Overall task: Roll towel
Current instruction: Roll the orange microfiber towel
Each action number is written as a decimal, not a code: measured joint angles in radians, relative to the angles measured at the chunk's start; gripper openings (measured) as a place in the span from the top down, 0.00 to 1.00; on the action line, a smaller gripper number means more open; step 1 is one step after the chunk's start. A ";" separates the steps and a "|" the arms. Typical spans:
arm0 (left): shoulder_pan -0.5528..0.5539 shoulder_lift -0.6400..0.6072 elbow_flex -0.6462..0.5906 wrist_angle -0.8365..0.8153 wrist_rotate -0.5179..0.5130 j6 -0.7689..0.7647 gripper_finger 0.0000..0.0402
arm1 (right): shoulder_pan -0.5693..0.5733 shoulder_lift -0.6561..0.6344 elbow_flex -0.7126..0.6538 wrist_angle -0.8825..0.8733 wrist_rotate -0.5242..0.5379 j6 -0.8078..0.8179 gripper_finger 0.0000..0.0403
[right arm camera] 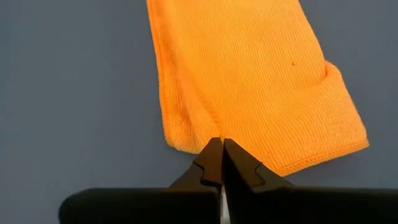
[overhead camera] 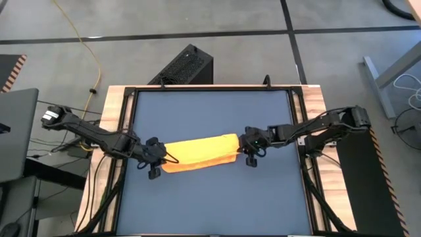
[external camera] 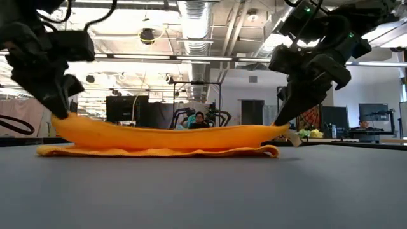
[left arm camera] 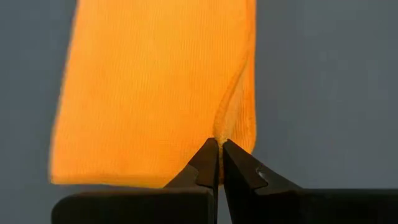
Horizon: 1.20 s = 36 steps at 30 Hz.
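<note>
Towel (overhead camera: 198,152) partly rolled; flat strip left on surface (overhead camera: 210,204). Left gripper (overhead camera: 156,160) clenched on 9 o'clock end, right gripper (overhead camera: 250,149) on 3 o'clock end.

Overhead, table-level, two close wrist views

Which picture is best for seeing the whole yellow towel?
The high view: the towel shows from end to end on the table, stretched between the left gripper and the right gripper, each pinching one end. The low view shows it edge-on, one layer lifted. Each wrist view shows only one end.
</note>
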<state>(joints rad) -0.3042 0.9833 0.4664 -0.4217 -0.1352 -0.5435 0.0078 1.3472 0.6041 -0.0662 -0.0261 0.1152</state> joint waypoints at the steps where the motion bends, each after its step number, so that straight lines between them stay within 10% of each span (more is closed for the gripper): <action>1: -0.002 0.016 0.000 0.004 0.000 -0.009 1.00 | 0.000 0.000 0.000 0.000 0.000 0.018 0.92; 24: -0.002 0.038 0.013 -0.110 0.063 -0.010 0.83 | -0.099 -0.140 0.000 -0.010 -0.085 0.052 0.59; 33: 0.037 -0.018 0.055 -0.066 -0.327 0.069 0.83 | -0.288 -0.007 0.001 0.115 -0.070 0.121 0.58; 36: 0.126 0.015 0.055 -0.057 -0.296 0.106 0.83 | -0.324 0.060 0.000 0.136 -0.067 0.124 0.58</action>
<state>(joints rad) -0.1783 0.9978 0.5209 -0.4784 -0.4312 -0.4377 -0.3166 1.4073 0.6046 0.0701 -0.0934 0.2396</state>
